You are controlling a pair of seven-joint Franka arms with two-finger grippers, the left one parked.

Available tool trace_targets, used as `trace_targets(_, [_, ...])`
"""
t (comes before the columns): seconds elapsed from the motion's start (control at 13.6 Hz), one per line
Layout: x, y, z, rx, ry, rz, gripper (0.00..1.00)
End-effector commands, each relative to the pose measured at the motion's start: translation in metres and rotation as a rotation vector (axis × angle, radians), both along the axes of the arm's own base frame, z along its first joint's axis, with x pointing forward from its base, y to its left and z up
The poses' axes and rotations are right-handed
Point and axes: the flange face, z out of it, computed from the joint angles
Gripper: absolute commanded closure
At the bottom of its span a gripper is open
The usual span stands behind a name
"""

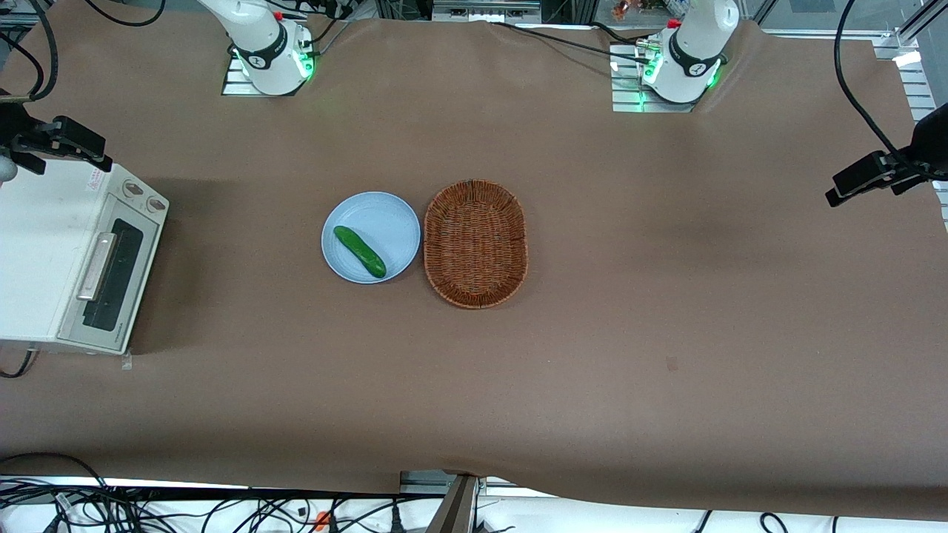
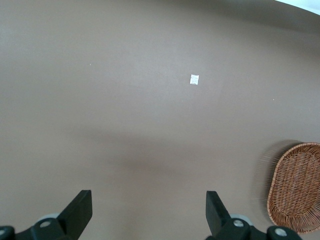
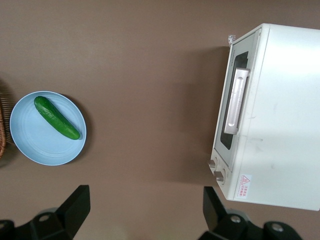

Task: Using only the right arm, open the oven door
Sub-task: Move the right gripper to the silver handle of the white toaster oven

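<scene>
The white toaster oven (image 1: 44, 252) stands at the working arm's end of the table. Its oven door (image 1: 111, 275) is shut, with a dark window and a long silver bar handle (image 1: 97, 266). Two round knobs (image 1: 144, 195) sit on the strip beside the door, farther from the front camera. The door (image 3: 231, 107) and handle (image 3: 236, 102) also show in the right wrist view. My right gripper (image 3: 145, 192) is open and empty, held high above the bare table in front of the door and clear of it. In the front view it (image 1: 78, 143) hangs over the oven's farther end.
A light blue plate (image 1: 348, 215) holding a green cucumber (image 1: 359, 252) lies mid-table, with an oval wicker basket (image 1: 475, 243) beside it toward the parked arm's end. The plate (image 3: 30, 145) also shows in the right wrist view. A brown cloth (image 1: 666, 311) covers the table.
</scene>
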Motion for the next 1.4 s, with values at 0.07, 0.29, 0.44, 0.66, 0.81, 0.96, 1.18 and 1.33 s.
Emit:
trace_targets(0.07, [-0.002,-0.002,0.003,-0.007,0.001,-0.004,0.0])
trace_targets(0.29, [-0.001,-0.003,0.004,-0.014,-0.005,-0.008,0.01])
trace_targets(0.44, [-0.004,-0.003,0.003,-0.015,0.015,-0.005,1.0])
trace_targets(0.66, [0.006,-0.007,-0.008,-0.029,0.027,-0.022,1.0])
trace_targets(0.81, [0.016,-0.013,-0.021,-0.101,0.035,-0.014,1.0])
trace_targets(0.96, [0.039,-0.013,-0.047,-0.244,0.033,0.018,1.0])
trace_targets(1.18, [0.079,0.011,-0.107,-0.438,0.003,0.017,1.0])
trace_targets(1.33, [0.099,0.006,-0.15,-0.586,-0.01,-0.019,1.0])
